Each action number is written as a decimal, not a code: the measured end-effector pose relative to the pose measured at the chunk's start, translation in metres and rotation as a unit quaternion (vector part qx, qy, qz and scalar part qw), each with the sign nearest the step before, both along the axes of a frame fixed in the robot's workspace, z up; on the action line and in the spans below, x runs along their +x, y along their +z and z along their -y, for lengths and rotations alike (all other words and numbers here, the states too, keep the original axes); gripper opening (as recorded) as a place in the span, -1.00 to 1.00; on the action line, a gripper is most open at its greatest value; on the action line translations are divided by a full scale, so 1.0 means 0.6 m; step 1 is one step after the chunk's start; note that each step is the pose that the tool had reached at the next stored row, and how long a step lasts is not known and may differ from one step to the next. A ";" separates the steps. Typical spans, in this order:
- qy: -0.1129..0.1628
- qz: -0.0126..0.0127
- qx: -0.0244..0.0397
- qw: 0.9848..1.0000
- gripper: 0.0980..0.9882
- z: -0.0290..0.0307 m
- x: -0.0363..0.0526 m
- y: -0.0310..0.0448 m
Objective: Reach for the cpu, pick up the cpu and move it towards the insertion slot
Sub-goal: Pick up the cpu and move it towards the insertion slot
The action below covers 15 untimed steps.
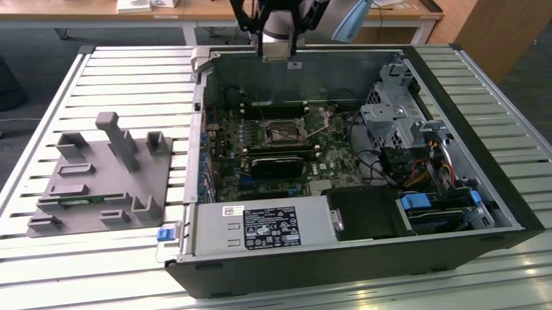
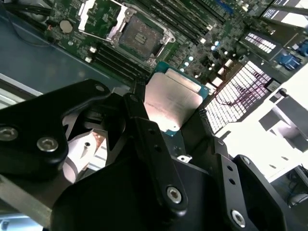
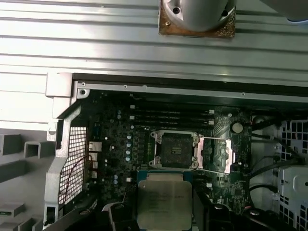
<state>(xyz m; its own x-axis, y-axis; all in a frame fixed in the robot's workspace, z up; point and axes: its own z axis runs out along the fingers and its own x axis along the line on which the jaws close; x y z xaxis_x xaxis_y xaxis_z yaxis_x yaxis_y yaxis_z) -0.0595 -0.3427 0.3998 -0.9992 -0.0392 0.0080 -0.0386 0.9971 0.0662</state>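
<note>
My gripper (image 2: 175,127) is shut on the cpu (image 2: 174,98), a flat square chip with a shiny silver top and a thin pale rim. Its black fingers (image 2: 144,134) clamp two opposite edges. In the first wrist view the cpu (image 3: 163,202) hangs in the air just short of the insertion slot (image 3: 174,150), a square socket with a silvery frame and a dark centre. The insertion slot (image 2: 139,34) lies uncovered on the motherboard. In the exterior view the arm (image 1: 278,39) hovers over the far wall of the open computer case, and the insertion slot (image 1: 283,134) sits mid-board below it.
The case walls (image 1: 200,123) ring the motherboard. A black card (image 1: 276,165) lies just in front of the socket, memory slots (image 3: 171,115) behind it. A drive cage (image 1: 392,119) and cables stand at the exterior view's right. Grey fixture blocks (image 1: 99,174) sit on the slatted table at its left.
</note>
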 end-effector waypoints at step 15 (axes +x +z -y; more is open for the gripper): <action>0.000 0.009 0.000 1.000 0.00 -0.0271 0.041 -0.006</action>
